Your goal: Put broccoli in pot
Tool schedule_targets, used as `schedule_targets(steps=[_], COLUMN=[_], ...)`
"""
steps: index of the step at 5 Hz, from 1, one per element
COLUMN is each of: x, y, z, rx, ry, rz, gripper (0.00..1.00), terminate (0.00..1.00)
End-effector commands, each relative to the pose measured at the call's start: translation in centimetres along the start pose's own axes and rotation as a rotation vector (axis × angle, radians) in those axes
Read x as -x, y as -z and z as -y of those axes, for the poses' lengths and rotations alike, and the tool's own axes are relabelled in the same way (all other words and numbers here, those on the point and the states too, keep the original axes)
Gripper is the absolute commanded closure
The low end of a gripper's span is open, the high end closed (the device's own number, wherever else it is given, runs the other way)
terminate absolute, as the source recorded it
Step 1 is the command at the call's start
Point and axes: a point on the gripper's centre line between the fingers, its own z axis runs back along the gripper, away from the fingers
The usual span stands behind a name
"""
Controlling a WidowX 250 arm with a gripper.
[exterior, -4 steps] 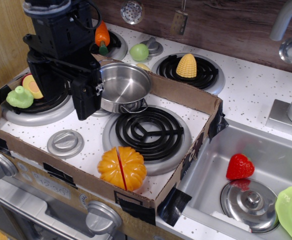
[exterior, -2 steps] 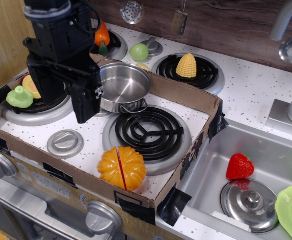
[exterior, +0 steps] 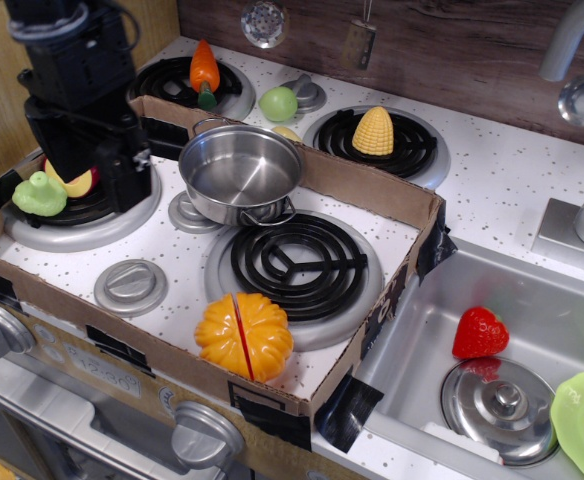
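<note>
The jaws are seen only as a dark block over the left burner, and whether they are open or closed cannot be told from this single view; nothing is seen to be held between them.

In the one view given, the broccoli is found lying on the left burner, just beside the red-and-yellow cut fruit and close to the left of the arm. It is not yet grasped, as far as can be seen. The pot is placed near the middle of the worktop, between the left burner and the large front burner, and well apart from the broccoli. Its inside is shown as bare steel, so it is judged that nothing is put in it yet.

The task is therefore judged to be at its beginning: the broccoli must be taken, carried to the right and released into the pot.

In the sink a strawberry and a steel lid are lying.
</note>
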Motion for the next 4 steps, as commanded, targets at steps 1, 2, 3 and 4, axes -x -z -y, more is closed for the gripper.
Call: schedule_targets(steps=[1,2,3,4], x=[-2.6,-3.1,-2.7,-2.0], y=[-0.3,-0.3,-0.4,0.0], z=[-4.6,-6.7,-8.1,-9.3], rx=[-0.028,-0.037,-0.037,-0.045], ry=[-0.010,-0.023,-0.068,-0.080], rz=[0.047,0.055,0.051,0.043], gripper=[0.00,0.00,0.00,0.00], terminate=[0.00,0.00,0.00,0.00])
